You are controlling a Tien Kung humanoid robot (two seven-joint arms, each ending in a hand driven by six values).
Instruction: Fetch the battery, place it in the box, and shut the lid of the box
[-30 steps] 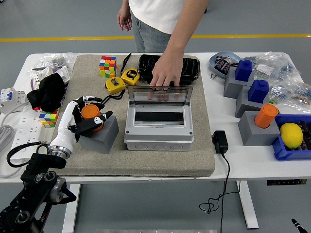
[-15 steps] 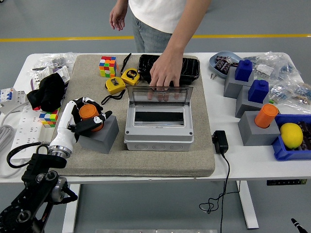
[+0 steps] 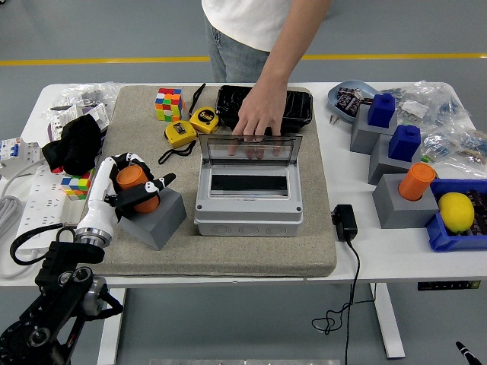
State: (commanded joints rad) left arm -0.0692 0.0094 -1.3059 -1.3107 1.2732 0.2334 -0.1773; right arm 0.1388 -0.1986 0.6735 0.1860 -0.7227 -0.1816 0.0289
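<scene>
While the left robot hand (image 3: 131, 190) grips the orange battery (image 3: 132, 182) at the grey holder block (image 3: 158, 216), left of the open grey box (image 3: 249, 199), the tilted block may drag along; a person's hand (image 3: 257, 115) holds the lid (image 3: 250, 147).

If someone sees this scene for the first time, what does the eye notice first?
Probably the grey box at the mat's centre, its clear lid held up by a person's hand reaching from the far side. Next, at the left, the robot's left hand gripping an orange battery above a grey block.
</scene>
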